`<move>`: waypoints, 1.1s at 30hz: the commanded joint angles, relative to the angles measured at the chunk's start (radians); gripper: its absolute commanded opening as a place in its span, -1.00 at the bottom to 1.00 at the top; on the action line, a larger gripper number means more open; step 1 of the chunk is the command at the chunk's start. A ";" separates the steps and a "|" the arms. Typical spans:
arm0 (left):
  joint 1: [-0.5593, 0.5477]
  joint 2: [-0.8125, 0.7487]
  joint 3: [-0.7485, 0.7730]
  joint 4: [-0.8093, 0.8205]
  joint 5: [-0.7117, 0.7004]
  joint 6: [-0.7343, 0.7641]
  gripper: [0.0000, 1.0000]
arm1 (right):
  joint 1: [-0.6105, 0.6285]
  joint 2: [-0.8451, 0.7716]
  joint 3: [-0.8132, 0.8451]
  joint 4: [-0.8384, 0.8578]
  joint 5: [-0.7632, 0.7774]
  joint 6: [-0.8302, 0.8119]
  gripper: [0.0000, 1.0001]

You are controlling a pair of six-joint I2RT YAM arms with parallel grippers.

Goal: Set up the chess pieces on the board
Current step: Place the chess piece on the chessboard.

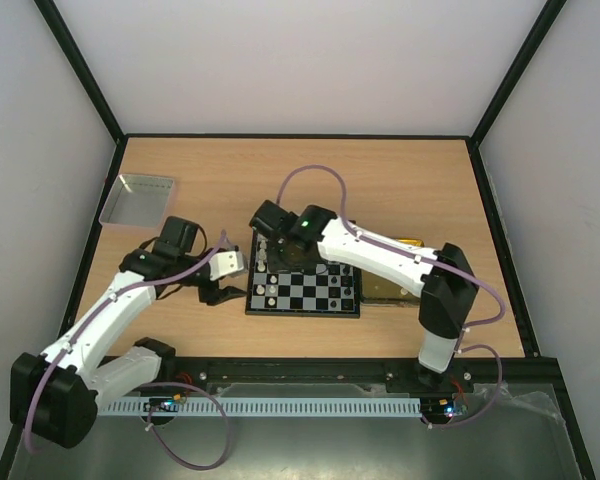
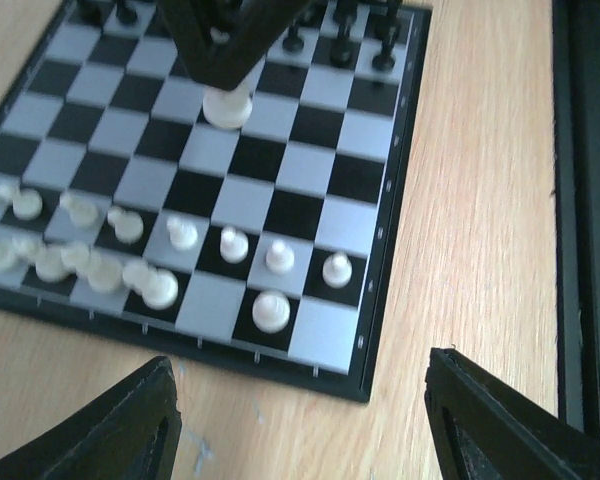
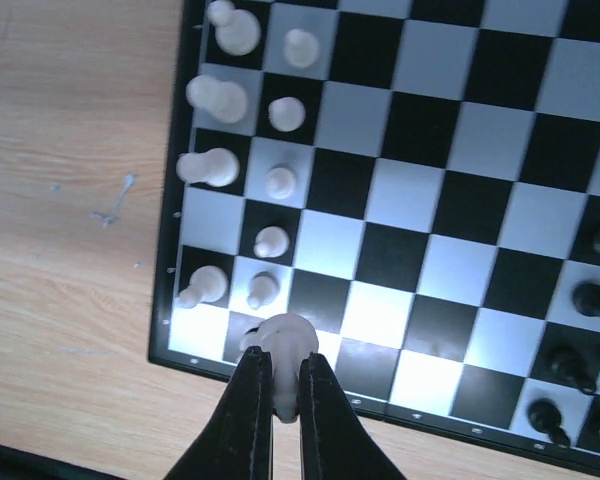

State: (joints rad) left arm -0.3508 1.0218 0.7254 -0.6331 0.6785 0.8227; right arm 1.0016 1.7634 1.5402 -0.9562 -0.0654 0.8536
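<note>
The checkered board (image 1: 315, 291) lies mid-table. White pieces (image 3: 220, 165) stand in two rows along its left edge, and black pieces (image 3: 592, 298) stand along its right edge. My right gripper (image 3: 285, 366) is shut on a white piece (image 3: 286, 343) and holds it over the board, a little left of its middle. It also shows in the top view (image 1: 270, 226) and in the left wrist view (image 2: 225, 50) with that piece (image 2: 227, 106). My left gripper (image 2: 300, 405) is open and empty, over bare wood just off the board's left edge, and it shows in the top view (image 1: 220, 292).
A grey metal tray (image 1: 138, 198) sits at the far left of the table. A shiny yellow tray (image 1: 382, 291) lies right of the board, partly hidden under my right arm. Black frame rails bound the table.
</note>
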 commanded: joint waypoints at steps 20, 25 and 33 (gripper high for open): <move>0.342 -0.112 -0.159 -0.214 0.180 0.401 0.53 | 0.179 0.195 0.124 0.001 -0.053 0.051 -0.96; 0.342 -0.108 -0.162 -0.185 0.214 0.376 0.56 | 0.191 0.221 0.144 -0.009 -0.046 0.053 -0.96; 0.342 -0.113 -0.163 -0.167 0.214 0.349 0.58 | 0.192 0.278 0.227 -0.066 0.010 0.028 -0.96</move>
State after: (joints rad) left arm -0.0124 0.9169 0.5709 -0.8108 0.8394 1.1675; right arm 1.1893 2.0006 1.6928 -0.9680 -0.1062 0.8902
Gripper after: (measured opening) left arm 0.789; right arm 0.024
